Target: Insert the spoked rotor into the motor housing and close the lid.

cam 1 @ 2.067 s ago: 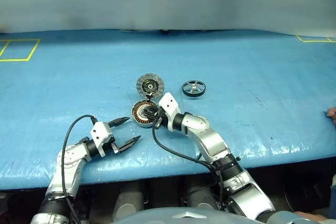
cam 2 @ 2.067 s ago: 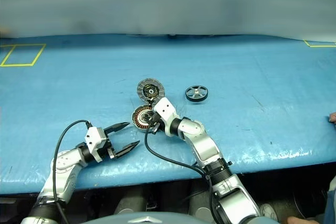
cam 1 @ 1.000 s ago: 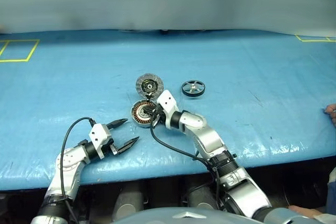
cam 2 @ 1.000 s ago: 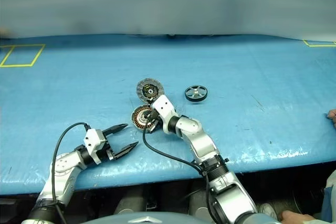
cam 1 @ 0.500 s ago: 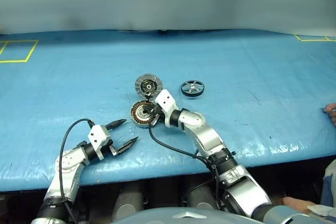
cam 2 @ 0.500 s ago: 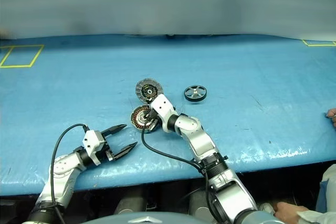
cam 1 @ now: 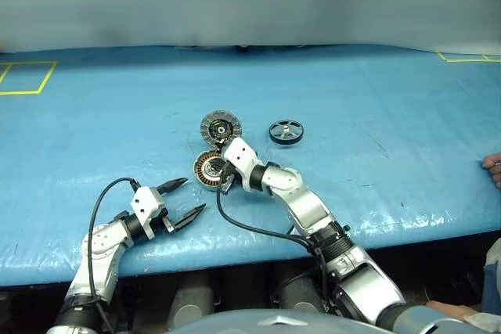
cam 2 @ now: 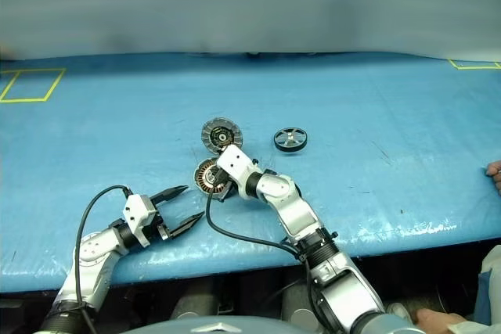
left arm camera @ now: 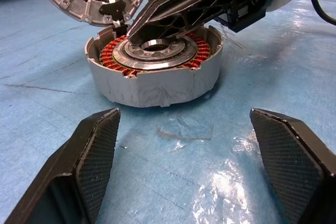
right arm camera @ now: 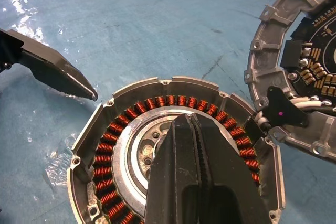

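R gripper (right arm camera: 197, 145), jaws shut, empty, has crept further over motor housing (left arm camera: 152, 72) hub. Lid (cam 1: 220, 126) open behind housing; spoked rotor (cam 1: 286, 131) untouched to housing's right. L gripper (cam 1: 182, 197) wide open, idle near housing. Insertion not begun.

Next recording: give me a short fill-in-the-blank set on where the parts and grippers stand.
1. The lid of the motor housing stands ____.
2. The spoked rotor lies on the ____ table.
3. The right gripper, fingers ____, points into the housing.
4. The left gripper is ____.

Missing: open; blue; shut; open
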Motion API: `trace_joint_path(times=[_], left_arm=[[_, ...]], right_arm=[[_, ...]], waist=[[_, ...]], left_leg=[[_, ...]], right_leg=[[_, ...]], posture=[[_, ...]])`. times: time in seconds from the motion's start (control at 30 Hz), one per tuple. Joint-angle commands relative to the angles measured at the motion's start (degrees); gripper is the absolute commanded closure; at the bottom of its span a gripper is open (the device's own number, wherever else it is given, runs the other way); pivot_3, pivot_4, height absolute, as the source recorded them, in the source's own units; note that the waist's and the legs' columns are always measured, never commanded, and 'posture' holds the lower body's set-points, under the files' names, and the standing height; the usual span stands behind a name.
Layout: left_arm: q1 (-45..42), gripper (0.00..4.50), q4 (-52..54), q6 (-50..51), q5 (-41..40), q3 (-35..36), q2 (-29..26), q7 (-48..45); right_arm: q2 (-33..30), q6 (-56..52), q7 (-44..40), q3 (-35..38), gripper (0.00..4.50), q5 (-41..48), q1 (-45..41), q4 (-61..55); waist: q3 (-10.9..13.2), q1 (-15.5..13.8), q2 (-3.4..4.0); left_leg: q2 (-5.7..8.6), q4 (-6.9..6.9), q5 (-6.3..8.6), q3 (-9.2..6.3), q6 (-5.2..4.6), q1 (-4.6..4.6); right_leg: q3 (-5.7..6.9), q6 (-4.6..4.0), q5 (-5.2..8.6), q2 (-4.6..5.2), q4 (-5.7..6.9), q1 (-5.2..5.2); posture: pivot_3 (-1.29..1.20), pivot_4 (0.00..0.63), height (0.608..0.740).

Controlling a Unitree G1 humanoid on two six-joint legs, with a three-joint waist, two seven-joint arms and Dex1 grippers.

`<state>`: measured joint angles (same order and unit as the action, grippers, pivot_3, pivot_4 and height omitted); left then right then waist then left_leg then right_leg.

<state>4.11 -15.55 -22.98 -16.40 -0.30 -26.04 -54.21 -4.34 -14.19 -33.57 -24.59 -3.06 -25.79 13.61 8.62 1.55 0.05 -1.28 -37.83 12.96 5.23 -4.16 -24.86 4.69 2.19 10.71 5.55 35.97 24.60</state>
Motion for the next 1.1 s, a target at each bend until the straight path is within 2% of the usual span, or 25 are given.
trace_joint_path(times=[0.03, 0.4, 0.67, 1.1], left_arm=[[0.69, 0.28, -0.03, -0.74, -0.03, 0.93, -0.03, 0.32], [0.97, 0.28, -0.14, -0.54, -0.06, 0.52, 0.01, 0.28], [0.64, 0.28, -0.61, -0.51, -0.02, 0.49, -0.01, 0.15], [1.01, 0.28, -1.05, -0.99, 0.09, 0.67, 0.18, 0.54]], right_arm=[[-0.8, -1.58, -0.85, -3.12, 4.46, -2.54, 1.85, 2.07], [1.79, 1.19, -0.66, 2.79, 4.46, 3.07, 1.33, -4.34], [1.64, -0.16, -1.77, 1.64, 4.46, 3.83, 1.63, -7.34], [1.3, -1.36, -1.91, 0.24, 4.46, 2.36, 1.56, -2.07]], waist=[[-0.09, 0.0, 0.03], [-0.1, -0.06, 0.05], [-0.09, -0.12, 0.06], [-0.08, -0.11, 0.07]], left_leg=[[0.0, 0.02, 0.01, 0.0, 0.01, 0.02], [-0.02, 0.18, 0.02, 0.0, 0.1, 0.08], [-0.02, 0.19, 0.02, -0.01, 0.1, 0.06], [-0.05, 0.19, 0.02, -0.01, 0.11, 0.07]], right_leg=[[0.0, -0.02, 0.01, 0.0, 0.0, 0.0], [0.03, -0.17, 0.08, -0.02, -0.01, 0.0], [0.05, -0.04, 0.16, -0.02, -0.01, 0.01], [0.05, -0.05, 0.17, -0.02, -0.01, 0.01]], posture=[[0.0, 0.15, 0.74], [0.0, 0.15, 0.74], [0.0, 0.15, 0.74], [0.0, 0.15, 0.74]])
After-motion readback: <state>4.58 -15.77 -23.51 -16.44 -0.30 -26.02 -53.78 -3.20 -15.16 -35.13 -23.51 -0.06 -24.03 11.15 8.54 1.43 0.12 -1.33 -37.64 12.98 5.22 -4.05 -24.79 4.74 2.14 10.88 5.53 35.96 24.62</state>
